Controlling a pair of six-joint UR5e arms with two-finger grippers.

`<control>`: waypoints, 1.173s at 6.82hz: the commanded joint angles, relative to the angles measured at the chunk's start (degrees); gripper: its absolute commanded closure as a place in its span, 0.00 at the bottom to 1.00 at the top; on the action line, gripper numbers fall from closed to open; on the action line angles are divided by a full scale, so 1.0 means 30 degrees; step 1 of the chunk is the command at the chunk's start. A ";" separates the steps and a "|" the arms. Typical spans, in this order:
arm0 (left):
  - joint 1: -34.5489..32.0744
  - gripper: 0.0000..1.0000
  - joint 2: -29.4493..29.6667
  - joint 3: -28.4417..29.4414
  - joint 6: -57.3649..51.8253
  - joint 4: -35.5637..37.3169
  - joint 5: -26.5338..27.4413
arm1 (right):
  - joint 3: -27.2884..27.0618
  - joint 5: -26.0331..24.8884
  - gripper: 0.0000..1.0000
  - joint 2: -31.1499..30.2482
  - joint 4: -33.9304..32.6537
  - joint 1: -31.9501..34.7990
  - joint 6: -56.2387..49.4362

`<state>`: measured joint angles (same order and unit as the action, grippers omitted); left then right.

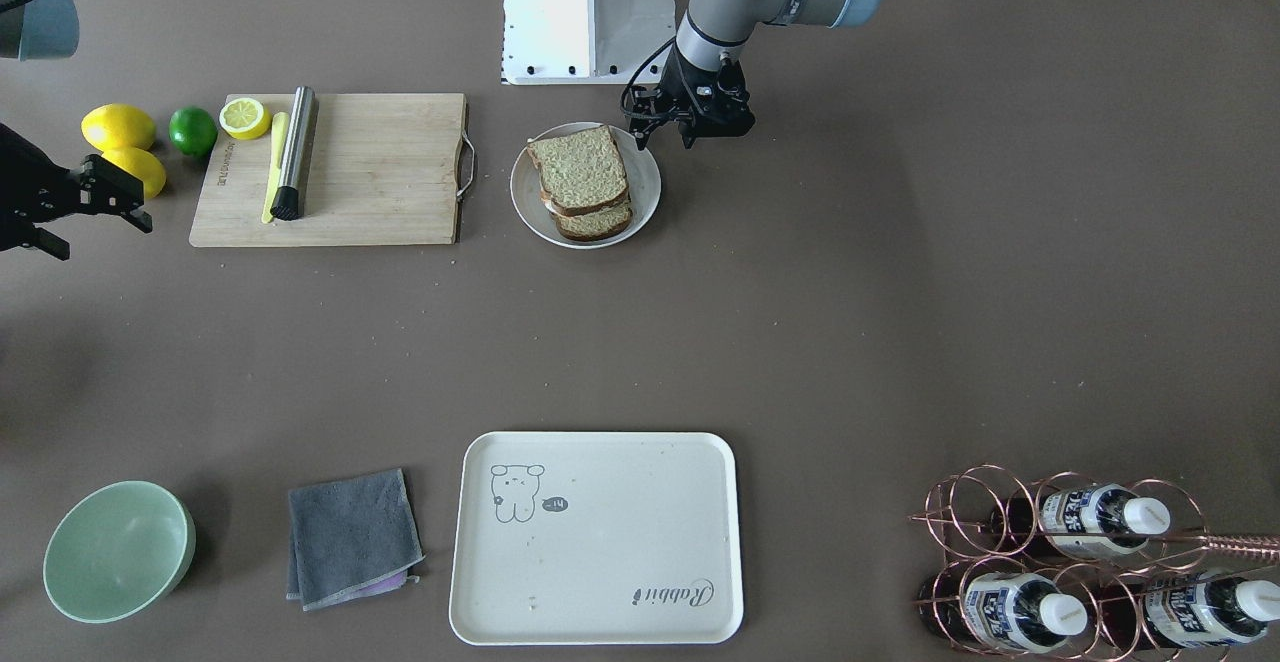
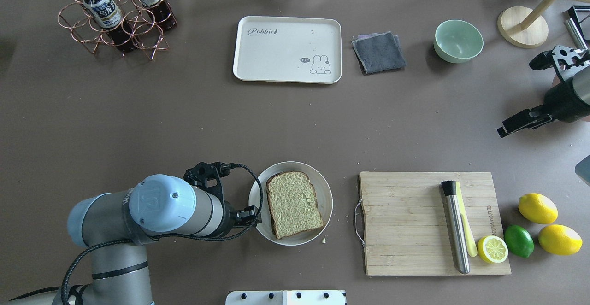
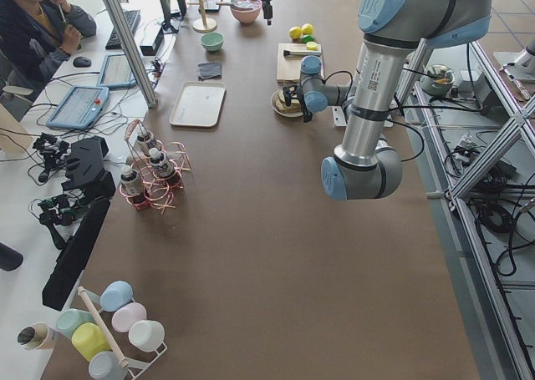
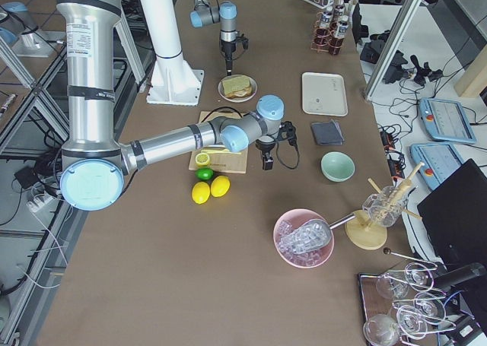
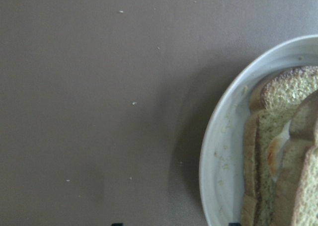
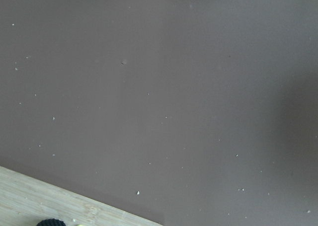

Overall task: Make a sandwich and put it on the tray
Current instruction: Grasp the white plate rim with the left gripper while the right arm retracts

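The sandwich (image 1: 580, 182) lies on a round white plate (image 1: 648, 182): two speckled bread slices, the upper one shifted off the lower. In the left wrist view the sandwich (image 5: 285, 136) shows the fried egg (image 5: 276, 154) between the slices. My left gripper (image 1: 665, 139) is open and empty, hovering over the plate's rim (image 5: 213, 151) on the side away from the cutting board. My right gripper (image 1: 100, 237) is open and empty, off the board's far end near the lemons; it also shows in the overhead view (image 2: 518, 97). The cream tray (image 1: 600, 542) lies bare at the table's opposite edge.
A wooden cutting board (image 1: 380, 172) holds a steel muddler (image 1: 295, 152) and a lemon half (image 1: 245, 117). Two lemons (image 1: 120, 127) and a lime (image 1: 192, 130) lie beside it. A green bowl (image 1: 118, 550), a grey cloth (image 1: 350, 537) and a bottle rack (image 1: 1090, 562) flank the tray.
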<state>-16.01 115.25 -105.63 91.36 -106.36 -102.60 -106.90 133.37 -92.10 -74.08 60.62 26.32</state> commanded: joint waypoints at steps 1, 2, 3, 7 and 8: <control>0.0005 0.32 0.0194 0.0547 -0.0042 -0.0141 0.0129 | 0.0007 -0.0100 0.00 -0.0090 -0.0005 -0.0020 -0.0014; 0.0005 0.34 0.0398 0.0724 -0.0042 -0.0142 0.0129 | 0.0065 -0.0158 0.00 -0.0177 0.0024 -0.0049 -0.0014; 0.0005 0.37 0.0545 0.0900 -0.0013 -0.0200 0.0129 | 0.0037 -0.0158 0.00 -0.0207 0.0054 -0.0049 -0.0014; -0.0024 1.00 0.0723 0.1165 0.0016 -0.0694 0.0129 | 0.0065 -0.0158 0.00 -0.0411 0.0112 -0.0108 -0.0043; -0.0141 1.00 0.0722 0.1136 0.0046 -0.0960 0.0129 | 0.0066 -0.0158 0.00 -0.0412 0.0112 -0.0108 -0.0043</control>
<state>-16.15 117.45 -102.23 91.40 -108.20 -102.22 -106.73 132.89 -93.24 -73.75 60.34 26.22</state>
